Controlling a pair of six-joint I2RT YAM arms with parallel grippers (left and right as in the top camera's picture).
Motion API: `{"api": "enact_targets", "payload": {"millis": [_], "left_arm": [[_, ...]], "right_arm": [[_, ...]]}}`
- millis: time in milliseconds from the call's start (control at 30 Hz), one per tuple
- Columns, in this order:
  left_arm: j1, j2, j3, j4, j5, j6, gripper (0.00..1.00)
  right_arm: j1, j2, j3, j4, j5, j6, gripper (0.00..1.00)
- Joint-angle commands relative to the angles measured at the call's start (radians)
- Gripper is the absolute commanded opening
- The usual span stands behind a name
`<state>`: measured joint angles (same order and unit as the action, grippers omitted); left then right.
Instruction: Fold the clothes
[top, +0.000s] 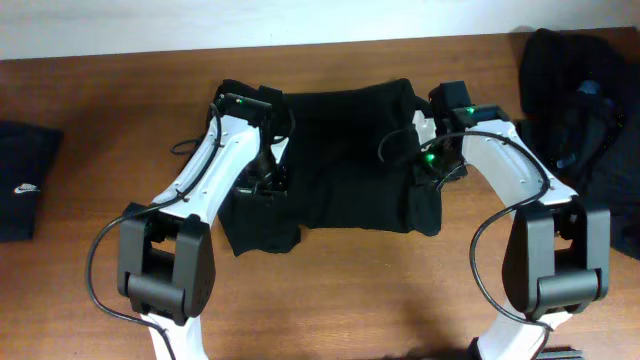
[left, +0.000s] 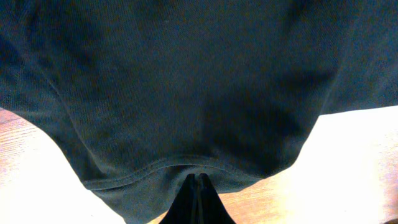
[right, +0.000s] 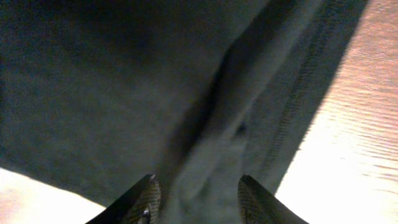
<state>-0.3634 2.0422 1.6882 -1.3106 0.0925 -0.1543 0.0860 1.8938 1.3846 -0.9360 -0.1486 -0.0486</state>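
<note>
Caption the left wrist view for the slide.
Left claw shut above the hem of a black garment over the wooden table.

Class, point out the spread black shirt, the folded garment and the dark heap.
spread black shirt (top: 345, 160): overhead view, middle panel
folded garment (top: 25, 155): overhead view, above its logo
dark heap (top: 600, 150): overhead view, centre

The frame is filled by a black soft-fabric garment (left: 186, 81), its stitched hem lying free at bottom centre below the pincer (left: 198, 186), dark fingers pressed tight together. Glare-washed wooden tabletop (left: 348, 168) is seen at both lower corners.
</note>
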Motion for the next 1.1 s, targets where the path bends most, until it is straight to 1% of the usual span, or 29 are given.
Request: {"api": "enact_targets", "payload": {"millis": [0, 167, 367, 467, 700, 1067], "left_arm": [[0.003, 0.0, -0.006, 0.002, -0.011, -0.009, 0.02], [0.003, 0.0, -0.006, 0.0, -0.011, -0.008, 0.02], [0.003, 0.0, -0.006, -0.002, -0.011, -0.008, 0.02], [0.003, 0.0, -0.006, -0.002, -0.011, -0.008, 0.02], [0.003, 0.0, -0.006, -0.002, -0.011, -0.008, 0.02], [0.003, 0.0, -0.006, -0.006, -0.011, -0.008, 0.02]], "right_arm": [[-0.003, -0.002, 0.014, 0.001, 0.06, 0.006, 0.42], [-0.003, 0.022, 0.014, 0.013, 0.071, 0.039, 0.41], [-0.008, 0.026, 0.014, 0.018, 0.083, 0.044, 0.41], [-0.024, 0.026, 0.008, 0.017, 0.105, 0.092, 0.41], [-0.048, 0.026, -0.001, 0.006, 0.093, 0.092, 0.41], [-0.047, 0.026, -0.11, 0.086, 0.052, 0.109, 0.41]]}}
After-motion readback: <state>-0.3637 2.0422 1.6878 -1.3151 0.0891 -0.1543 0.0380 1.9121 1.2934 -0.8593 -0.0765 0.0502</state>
